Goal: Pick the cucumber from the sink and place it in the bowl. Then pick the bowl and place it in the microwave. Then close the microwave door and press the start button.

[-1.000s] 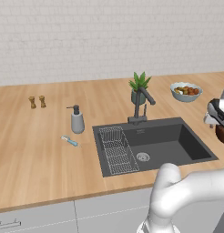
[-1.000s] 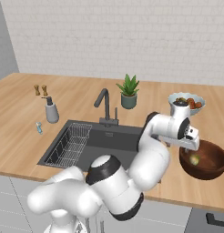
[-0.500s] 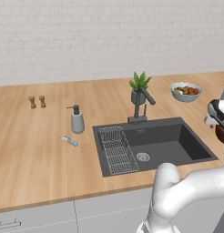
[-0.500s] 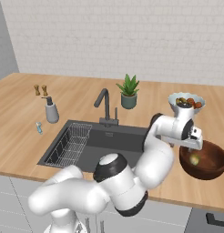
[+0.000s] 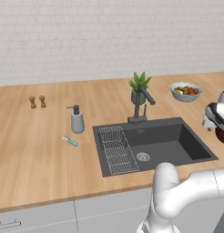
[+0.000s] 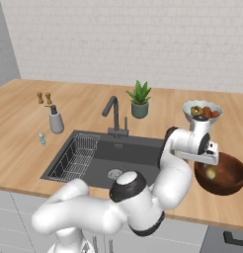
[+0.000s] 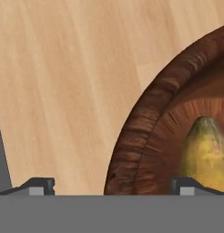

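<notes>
With cucumber [image 7: 206, 154] in the bowl [image 6: 227, 179], we keep claw [image 7: 109, 184] open astride its rim; wood probably stiff, heavyish.

The bowl [image 7: 145, 136] is dark brown with ridged wood grain, the cucumber [image 7: 206, 152] mottled yellow-green, the counter [image 7: 63, 82] pale streaked wood, the sink [image 5: 177, 141] dark grey.

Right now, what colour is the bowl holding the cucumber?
Dark brown wood grain; the bowl shows best in the hand view, cucumber inside.
</notes>
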Tool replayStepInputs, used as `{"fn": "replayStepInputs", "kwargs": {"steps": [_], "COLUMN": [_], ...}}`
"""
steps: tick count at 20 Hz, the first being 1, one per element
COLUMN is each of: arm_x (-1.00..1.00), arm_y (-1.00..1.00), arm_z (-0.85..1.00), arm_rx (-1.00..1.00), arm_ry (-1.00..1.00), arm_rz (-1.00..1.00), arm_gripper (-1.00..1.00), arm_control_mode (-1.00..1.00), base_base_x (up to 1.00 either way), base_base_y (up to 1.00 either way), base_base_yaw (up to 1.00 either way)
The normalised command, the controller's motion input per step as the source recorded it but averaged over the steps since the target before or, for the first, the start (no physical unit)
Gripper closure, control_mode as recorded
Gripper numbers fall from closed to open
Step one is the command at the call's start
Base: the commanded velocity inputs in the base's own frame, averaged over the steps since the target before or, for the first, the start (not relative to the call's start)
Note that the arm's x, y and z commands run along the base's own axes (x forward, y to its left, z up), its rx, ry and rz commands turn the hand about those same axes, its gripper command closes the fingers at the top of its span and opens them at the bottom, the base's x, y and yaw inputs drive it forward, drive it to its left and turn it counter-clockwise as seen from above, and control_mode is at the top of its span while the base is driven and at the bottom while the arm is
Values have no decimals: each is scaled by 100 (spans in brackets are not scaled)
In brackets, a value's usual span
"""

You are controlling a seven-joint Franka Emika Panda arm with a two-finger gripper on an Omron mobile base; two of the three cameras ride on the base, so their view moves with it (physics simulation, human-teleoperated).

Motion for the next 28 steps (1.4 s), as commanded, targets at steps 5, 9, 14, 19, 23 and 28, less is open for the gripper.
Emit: {"fn": "replayStepInputs", "kwargs": {"steps": [5, 9, 14, 19, 23, 28], "arm_x": [0, 0, 0, -6, -34, -70], "arm_y": [0, 0, -2, 0, 15, 21], "arm_z": [-31, -6, 0, 0, 45, 72], "arm_rx": [0, 0, 0, 0, -1, -5], "arm_ry": [5, 6, 2, 0, -11, -13], "arm_rz": [2, 0, 0, 0, 8, 32], "arm_gripper": [100, 100, 100, 100, 100, 100], "arm_control_mode": [-100, -100, -100, -100, -100, -100], "base_base_x": [0, 0, 0, 0, 0, 0], "base_base_y": [0, 0, 0, 0, 0, 0], "base_base_yaw": [0, 0, 0, 0, 0, 0]}}
